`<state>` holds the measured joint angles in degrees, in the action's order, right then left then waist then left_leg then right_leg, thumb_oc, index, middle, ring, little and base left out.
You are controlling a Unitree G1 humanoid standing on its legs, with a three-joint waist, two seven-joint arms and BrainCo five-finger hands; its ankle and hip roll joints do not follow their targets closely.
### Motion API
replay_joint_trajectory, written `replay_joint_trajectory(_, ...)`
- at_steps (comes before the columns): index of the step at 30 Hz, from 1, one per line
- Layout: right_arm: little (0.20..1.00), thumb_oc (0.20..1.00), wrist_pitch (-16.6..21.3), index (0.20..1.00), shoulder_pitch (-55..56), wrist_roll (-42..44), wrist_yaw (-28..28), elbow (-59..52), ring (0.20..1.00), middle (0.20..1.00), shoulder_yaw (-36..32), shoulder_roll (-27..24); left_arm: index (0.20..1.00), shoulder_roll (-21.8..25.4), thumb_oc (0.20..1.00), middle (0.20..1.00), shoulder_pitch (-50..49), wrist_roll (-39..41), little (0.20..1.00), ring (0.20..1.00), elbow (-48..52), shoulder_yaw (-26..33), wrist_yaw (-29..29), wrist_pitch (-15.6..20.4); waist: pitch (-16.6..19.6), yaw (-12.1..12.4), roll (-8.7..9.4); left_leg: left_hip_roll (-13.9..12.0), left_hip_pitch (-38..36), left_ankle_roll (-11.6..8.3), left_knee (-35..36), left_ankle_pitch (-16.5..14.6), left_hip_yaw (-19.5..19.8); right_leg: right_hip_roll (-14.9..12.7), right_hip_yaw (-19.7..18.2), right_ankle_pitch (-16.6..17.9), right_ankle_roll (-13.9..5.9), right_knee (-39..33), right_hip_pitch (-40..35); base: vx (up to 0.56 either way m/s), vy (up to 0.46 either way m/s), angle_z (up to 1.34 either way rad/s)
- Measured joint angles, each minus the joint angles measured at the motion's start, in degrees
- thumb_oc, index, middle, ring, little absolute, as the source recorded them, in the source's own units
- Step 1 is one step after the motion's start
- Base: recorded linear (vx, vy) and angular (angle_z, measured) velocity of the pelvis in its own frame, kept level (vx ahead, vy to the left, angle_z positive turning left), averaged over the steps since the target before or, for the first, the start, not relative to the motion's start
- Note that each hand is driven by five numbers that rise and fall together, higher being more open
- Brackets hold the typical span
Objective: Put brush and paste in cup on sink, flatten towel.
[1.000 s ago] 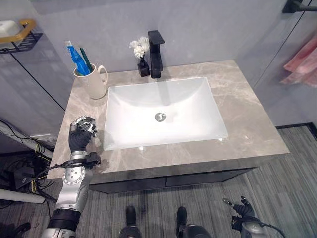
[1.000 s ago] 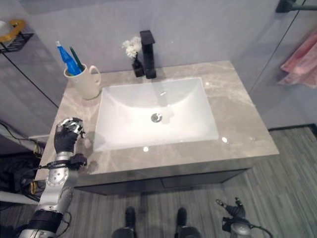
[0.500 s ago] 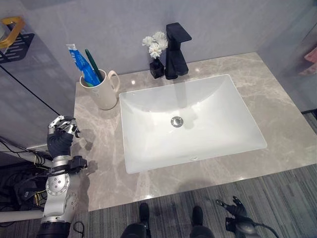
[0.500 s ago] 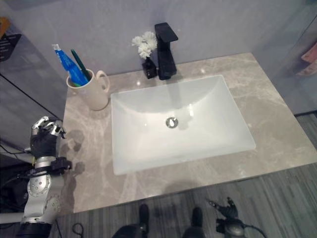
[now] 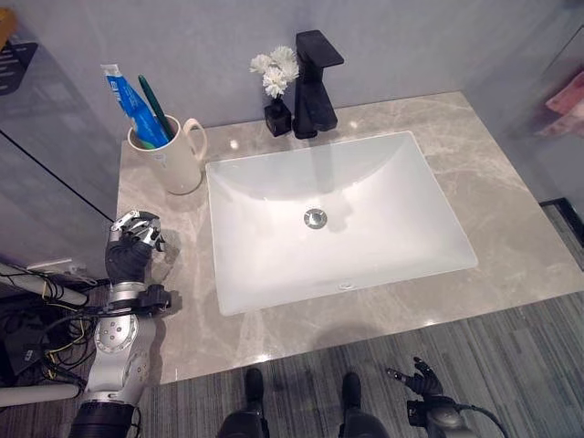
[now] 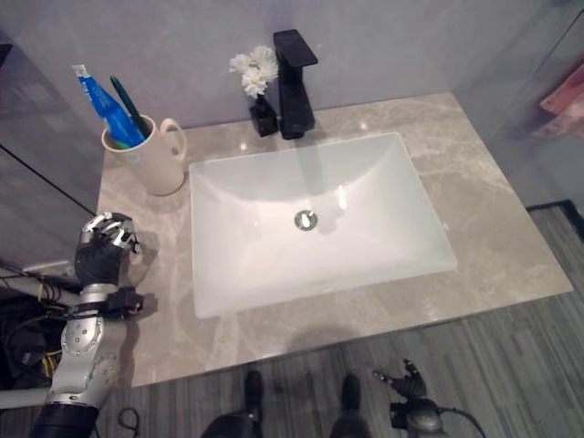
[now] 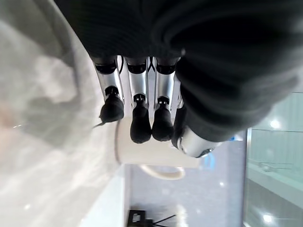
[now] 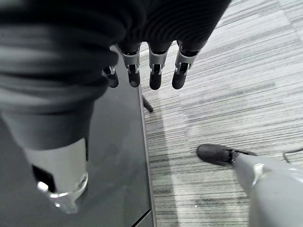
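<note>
A cream cup (image 5: 171,162) stands at the counter's back left, with a blue toothpaste tube (image 5: 126,102) and a green toothbrush (image 5: 152,105) upright in it. A pink towel (image 5: 567,102) hangs by the wall at the far right. My left hand (image 5: 131,255) hovers over the counter's left edge, in front of the cup, its fingers (image 7: 138,123) loosely bent and holding nothing; the cup (image 7: 151,154) shows past them. Low by the floor at the lower right hangs my right hand (image 5: 426,407), fingers (image 8: 155,72) relaxed and empty.
A white sink basin (image 5: 392,228) is set in the grey marble counter (image 5: 511,228). A black faucet (image 5: 315,82) and a small black vase of white flowers (image 5: 276,91) stand behind it. A dark wire shelf (image 5: 14,59) hangs on the wall at the upper left.
The camera has shifted, so the whole picture moved. My left hand stays by the counter's left edge with little change. The cup, brush and paste have not moved.
</note>
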<state>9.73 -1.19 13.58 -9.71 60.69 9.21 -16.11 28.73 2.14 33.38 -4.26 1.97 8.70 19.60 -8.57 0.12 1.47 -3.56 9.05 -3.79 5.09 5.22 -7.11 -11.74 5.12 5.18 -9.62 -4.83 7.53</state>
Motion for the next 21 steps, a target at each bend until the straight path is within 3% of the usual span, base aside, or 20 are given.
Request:
replay_joint_trajectory(13, 1.0, 1.0, -0.14, 1.0, -0.35, -0.89, 0.0, -0.76, 1.0, 1.0, 0.24, -0.66, 0.2, 6.6, 0.2, 0.2, 9.59, 2.1, 0.2, 0.2, -9.99, -0.5, 2.13, -0.15, -0.12, -1.16, 0.01, 0.08, 1.98, -0.01, 0.0, 0.03, -1.67, -0.06, -1.63, 0.94, 0.02, 0.01, 3.02, 0.0, 0.0, -0.06)
replay_joint_trajectory(21, 1.0, 1.0, -0.37, 1.0, -1.84, -0.96, 0.03, -1.0, 1.0, 1.0, 2.82, -0.76, 0.2, 14.05, 0.2, 0.2, 18.14, 2.71, 0.2, 0.2, -16.42, -3.0, 2.4, -1.02, -2.35, -1.44, 1.08, 0.1, 3.23, 0.01, 0.0, 0.37, -2.96, -0.06, -3.06, 1.94, 0.13, 0.01, 5.17, 0.0, 0.006, -0.08)
